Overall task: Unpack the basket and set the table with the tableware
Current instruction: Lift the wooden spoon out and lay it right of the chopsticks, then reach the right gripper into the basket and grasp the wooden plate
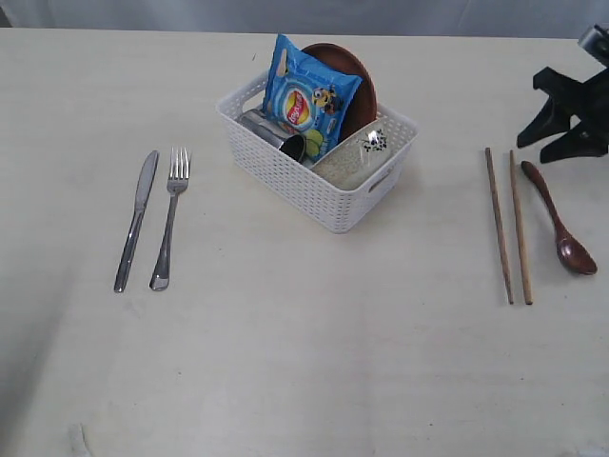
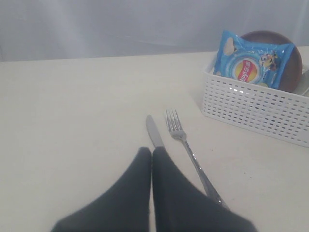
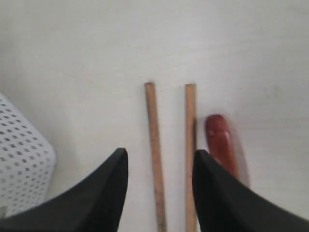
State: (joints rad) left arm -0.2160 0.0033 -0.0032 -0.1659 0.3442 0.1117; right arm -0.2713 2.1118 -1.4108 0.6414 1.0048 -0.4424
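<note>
The white basket (image 1: 319, 186) stands mid-table and holds a brown plate (image 1: 360, 76), a steel cup (image 1: 278, 133) and a clear packet (image 1: 350, 164). A steel knife (image 1: 138, 217) and fork (image 1: 169, 219) lie side by side on the left of the table (image 1: 304, 362). On the right lie two chopsticks (image 1: 498, 224) and a dark red spoon (image 1: 561, 228). My right gripper (image 3: 161, 153) is open over the far ends of the chopsticks (image 3: 190, 135), holding nothing; the spoon (image 3: 221, 142) is just outside one finger. My left gripper (image 2: 152, 151) is shut and empty, raised short of the knife (image 2: 154, 131).
A blue chip bag (image 1: 309, 95) leans against the plate inside the basket. The right arm's black gripper (image 1: 561, 119) sits at the table's far right edge. A corner of the basket (image 3: 21, 159) shows beside the right gripper.
</note>
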